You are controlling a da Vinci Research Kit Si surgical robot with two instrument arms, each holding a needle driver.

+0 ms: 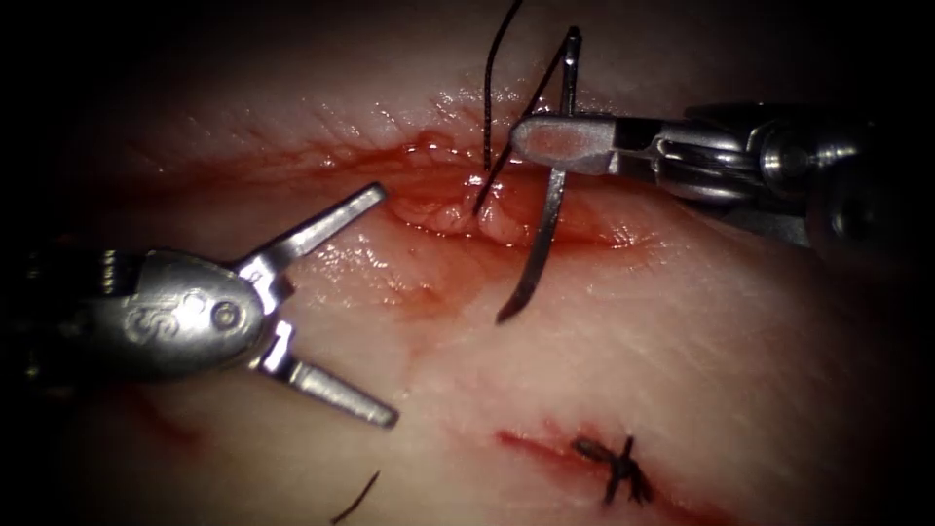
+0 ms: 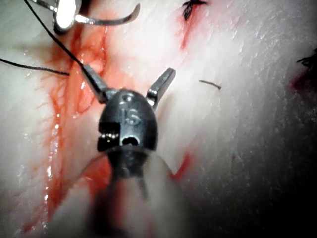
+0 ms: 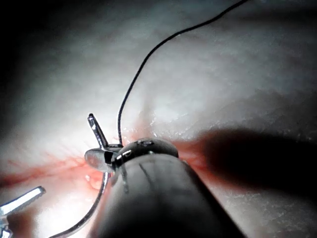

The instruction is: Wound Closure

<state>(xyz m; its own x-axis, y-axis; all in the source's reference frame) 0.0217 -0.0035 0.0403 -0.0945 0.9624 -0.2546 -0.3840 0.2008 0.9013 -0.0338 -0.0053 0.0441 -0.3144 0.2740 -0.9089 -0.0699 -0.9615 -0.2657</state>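
The right tool [image 1: 545, 139] clenched its fingers on the needle [image 1: 545, 219] near its rear end, holding it free above the cut [image 1: 458, 200] in the tissue [image 1: 682, 341]. The thread [image 1: 487, 107] entered the cut. The left tool [image 1: 375, 307], fingers spread, held nothing, left of the cut.

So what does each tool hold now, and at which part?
The right tool holds the needle nearer its thread end than its point, clear of the tissue. The left tool is open and holds nothing.
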